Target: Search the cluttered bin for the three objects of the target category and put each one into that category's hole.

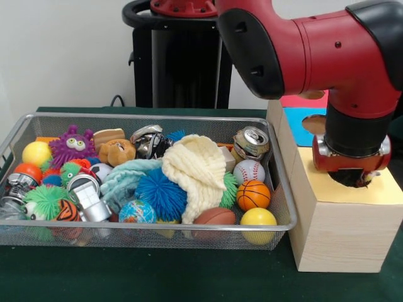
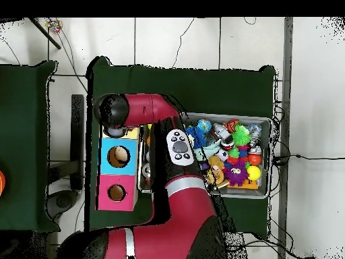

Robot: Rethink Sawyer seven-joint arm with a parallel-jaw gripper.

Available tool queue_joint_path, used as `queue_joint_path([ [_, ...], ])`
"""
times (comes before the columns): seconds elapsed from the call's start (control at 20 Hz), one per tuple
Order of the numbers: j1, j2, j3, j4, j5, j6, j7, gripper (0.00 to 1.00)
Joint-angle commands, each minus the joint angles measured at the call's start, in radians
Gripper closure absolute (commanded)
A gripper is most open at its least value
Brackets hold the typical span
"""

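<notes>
My gripper (image 1: 351,177) hangs straight down from the red arm, pressed low into the hole (image 1: 363,182) in the yellow top (image 1: 385,190) of the pale wooden box; a dark edge of the hole shows under the wrist. I cannot tell whether the gripper is open or shut, but it is holding something. The wire mesh bin (image 1: 145,227) stands left of the box, full of toys; it also shows in the overhead view (image 2: 270,123). A bit of the flecked rope bundle shows at the gripper in the front view. In the overhead view the arm hides the gripper and the hole.
The bin holds a cream knitted cloth (image 1: 196,170), a blue spiky ball (image 1: 160,193), a purple spiky toy (image 1: 73,145), cans and small balls. Behind the yellow top lie the blue-topped hole (image 2: 118,156) and the red-topped hole (image 2: 116,193). The black pedestal (image 1: 182,56) stands behind the bin.
</notes>
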Motion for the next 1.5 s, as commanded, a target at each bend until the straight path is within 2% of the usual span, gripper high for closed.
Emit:
queue_joint_path([
  [0.05,0.034,0.013,0.008,0.044,-0.096,0.051,-0.078,1.00],
  [0.2,0.084,-0.078,-0.043,-0.005,-0.109,0.111,-0.018,1.00],
  [0.3,0.108,-0.102,-0.062,-0.049,-0.115,0.156,0.002,1.00],
  [0.5,0.137,-0.103,-0.081,-0.099,-0.130,0.180,0.029,1.00],
  [0.9,0.151,-0.124,-0.087,-0.106,-0.113,0.225,0.026,1.00],
  [1.3,0.175,-0.136,-0.118,-0.144,-0.144,0.264,0.029,1.00],
  [1.5,0.181,-0.113,-0.124,-0.159,-0.158,0.234,0.027,1.00],
])
